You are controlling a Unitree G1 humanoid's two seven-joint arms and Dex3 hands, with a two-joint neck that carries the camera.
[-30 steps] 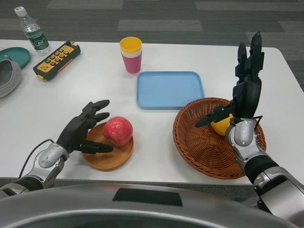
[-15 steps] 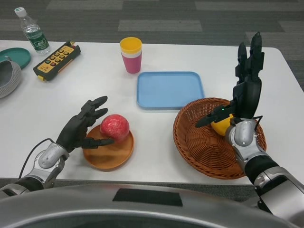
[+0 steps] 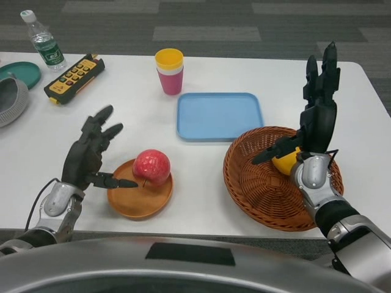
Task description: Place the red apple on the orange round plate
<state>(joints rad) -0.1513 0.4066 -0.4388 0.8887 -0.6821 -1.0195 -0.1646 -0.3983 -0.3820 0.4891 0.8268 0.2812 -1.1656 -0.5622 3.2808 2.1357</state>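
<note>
The red apple (image 3: 151,166) sits on the orange round plate (image 3: 140,196), toward its far edge. My left hand (image 3: 88,157) is just left of the plate, fingers spread and raised, holding nothing; its thumb reaches over the plate's left rim, a little short of the apple. My right hand (image 3: 314,116) stands upright over the wicker basket (image 3: 256,183) at the right, fingers apart and empty.
A yellow fruit (image 3: 284,162) lies in the basket behind my right hand. A blue tray (image 3: 220,115) sits behind the plate, with stacked yellow and pink cups (image 3: 169,71) beyond it. A remote (image 3: 73,77), water bottle (image 3: 43,40), teal plate (image 3: 19,73) and grey bowl (image 3: 9,101) are far left.
My left hand has let go of the apple and drawn back to the left, fingers lifting. The apple stays on the plate. The right hand has not moved.
</note>
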